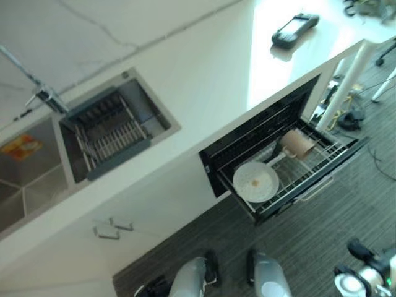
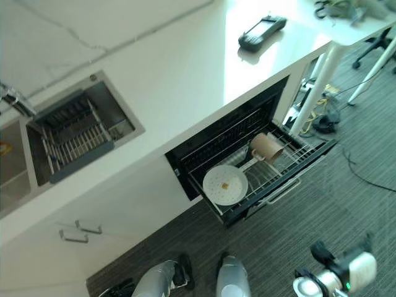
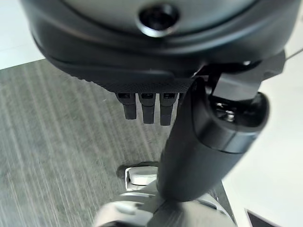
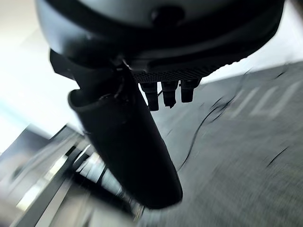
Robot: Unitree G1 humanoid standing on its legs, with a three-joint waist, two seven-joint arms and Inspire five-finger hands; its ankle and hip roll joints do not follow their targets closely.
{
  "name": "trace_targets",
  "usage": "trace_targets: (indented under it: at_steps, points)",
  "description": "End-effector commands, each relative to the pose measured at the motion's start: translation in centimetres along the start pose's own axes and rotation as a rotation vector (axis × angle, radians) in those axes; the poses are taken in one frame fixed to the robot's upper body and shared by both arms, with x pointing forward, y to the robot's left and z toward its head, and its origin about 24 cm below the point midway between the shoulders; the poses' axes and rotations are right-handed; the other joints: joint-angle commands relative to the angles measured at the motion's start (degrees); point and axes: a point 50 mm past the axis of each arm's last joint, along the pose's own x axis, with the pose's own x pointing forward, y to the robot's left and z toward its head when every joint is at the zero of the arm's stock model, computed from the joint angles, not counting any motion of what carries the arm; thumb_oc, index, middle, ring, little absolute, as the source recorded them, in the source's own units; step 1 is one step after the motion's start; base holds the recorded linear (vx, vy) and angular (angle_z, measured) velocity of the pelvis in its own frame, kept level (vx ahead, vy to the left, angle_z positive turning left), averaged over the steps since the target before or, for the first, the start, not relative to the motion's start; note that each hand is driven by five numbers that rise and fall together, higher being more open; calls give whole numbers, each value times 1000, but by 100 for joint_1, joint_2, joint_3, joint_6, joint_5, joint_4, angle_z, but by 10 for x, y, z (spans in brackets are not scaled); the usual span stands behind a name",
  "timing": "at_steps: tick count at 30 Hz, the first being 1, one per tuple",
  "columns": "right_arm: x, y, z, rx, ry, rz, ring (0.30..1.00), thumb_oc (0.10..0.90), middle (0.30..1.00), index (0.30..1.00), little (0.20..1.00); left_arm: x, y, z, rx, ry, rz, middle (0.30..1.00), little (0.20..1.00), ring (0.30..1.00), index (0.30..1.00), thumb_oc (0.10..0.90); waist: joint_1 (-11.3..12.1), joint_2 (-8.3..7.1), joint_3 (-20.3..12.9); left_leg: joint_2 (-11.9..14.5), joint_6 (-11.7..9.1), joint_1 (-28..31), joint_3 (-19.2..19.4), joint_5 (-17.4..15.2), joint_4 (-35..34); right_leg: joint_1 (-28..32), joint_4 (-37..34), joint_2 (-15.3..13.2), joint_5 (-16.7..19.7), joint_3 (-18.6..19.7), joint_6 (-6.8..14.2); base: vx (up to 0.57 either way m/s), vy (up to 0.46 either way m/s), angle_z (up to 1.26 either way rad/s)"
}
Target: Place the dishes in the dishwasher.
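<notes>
The dishwasher's lower rack (image 1: 314,188) is pulled out under the white counter. A round white frying pan with a small brown spot lies in its front part. A tan cup (image 1: 297,143) lies on its side further back in the rack. My left hand (image 3: 156,52) hangs over the grey carpet with straight fingers (image 3: 147,109) and nothing in it. My right hand (image 4: 156,38) is also low over the carpet, its fingers (image 4: 168,94) straight and empty, with the open rack off to one side of it.
A sink (image 1: 151,111) set in the counter holds a dark drying rack (image 1: 110,135), with a faucet (image 1: 42,96) beside it. A black handheld device (image 1: 294,28) lies on the counter's far end. White table legs (image 1: 348,79) and cables stand right of the dishwasher.
</notes>
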Motion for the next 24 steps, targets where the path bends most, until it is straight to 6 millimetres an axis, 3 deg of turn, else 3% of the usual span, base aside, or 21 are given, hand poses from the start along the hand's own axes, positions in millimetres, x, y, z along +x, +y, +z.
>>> trace_targets:
  at_steps: [1, 4, 7, 11, 14, 19, 24]
  points:
    - [26, -21, 16, -67, -151, -28, 900, 800, 900, 900, 900, -2, -2, -14, -32, 23, -3, 900, 900, 900, 900, 800, 98, 18, -188, 163, -224, 427, -313, -496, -693, 577, 77, 302, -951, -341, -78, -143, -23, 83]
    - [37, 0, 55, -95, -333, 62, 900, 800, 900, 900, 900, -3, 3, -12, -20, 18, 8, 900, 900, 900, 900, 800, 398, 112, -22, 98, -245, 75, -482, -313, -693, 254, 446, 135, -1050, -482, -93, -81, 18, 69]
    - [54, 2, 93, -68, -478, 57, 900, 800, 900, 900, 900, -4, 8, -10, -15, 18, 17, 900, 900, 900, 900, 800, 619, 199, 58, 42, -268, -201, -606, -173, -693, 61, 636, 32, -1105, -564, -77, 1, 75, 32]
    - [65, 2, 126, -51, -597, 45, 900, 800, 900, 900, 900, -5, 15, -8, -8, 19, 21, 900, 900, 900, 900, 800, 802, 229, 91, -5, -269, -374, -687, -95, -693, -20, 751, -45, -1147, -628, -67, 47, 70, 13]
    - [79, -5, 161, -12, -685, -13, 900, 800, 900, 900, 900, -5, 19, -4, 3, 16, 18, 900, 900, 900, 900, 800, 985, 247, 122, -41, -231, -464, -753, -60, -693, -82, 847, -131, -1158, -711, -46, 64, 85, 16]
    - [96, -19, 203, 17, -763, -75, 900, 800, 900, 900, 900, -5, 20, 1, 27, 14, 15, 900, 900, 900, 900, 800, 1195, 254, 170, -97, -147, -516, -829, -58, -693, -110, 892, -227, -1087, -817, 13, 63, 73, 21]
    - [118, -45, 282, -15, -893, -134, 900, 800, 900, 900, 900, -4, 25, 22, 43, -58, 9, 900, 900, 900, 900, 800, 1593, 288, 208, -259, 27, -626, -1039, -47, -693, -81, 930, -380, -883, -1014, 113, 81, 74, 23]
